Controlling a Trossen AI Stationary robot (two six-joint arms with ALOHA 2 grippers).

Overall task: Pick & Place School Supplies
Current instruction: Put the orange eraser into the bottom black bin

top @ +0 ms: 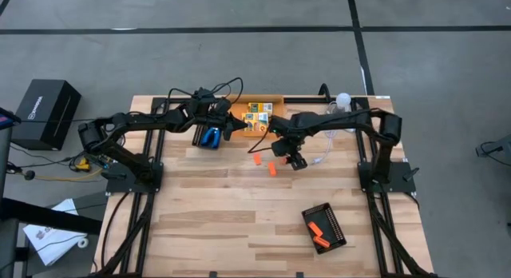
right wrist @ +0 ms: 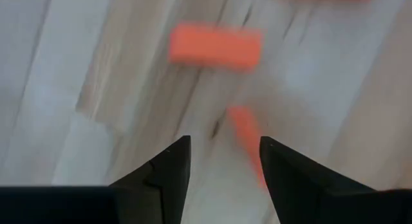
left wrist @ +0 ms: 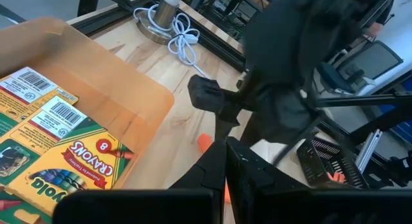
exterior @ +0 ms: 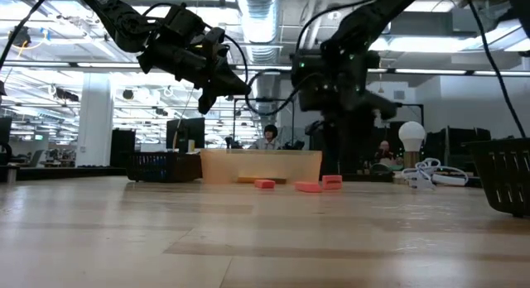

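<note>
- Your wooden table [top: 239,222] carries everything; both arms reach in toward its far middle
- Left gripper [top: 233,125] hangs above the table beside the tan tray [top: 263,102], fingers pressed together and holding nothing; in the left wrist view the same fingers [left wrist: 219,179] meet in a closed point
- Right gripper [top: 295,160] hangs just over the bare wood near the loose orange sticks; in the right wrist view you see the gripper [right wrist: 222,161] spread with a clear gap, nothing between the fingers [right wrist: 168,169]
- The tan tray sits at the table's far edge and holds the yellow-and-green crayon boxes [top: 257,117], lying flat
- A black ridged tray [top: 325,228] sits near the front right of the table with orange pieces inside
- Blue-handled pliers [top: 211,138] lie in a black basket below the left arm
- White cable with a round bulb [top: 342,99] rests at the far right edge
- Orange sticks [top: 271,168] lie on the wood between tray and right gripper; one orange stick [right wrist: 215,47] shows ahead of the spread fingers, another [right wrist: 246,137] runs toward the gap
</note>
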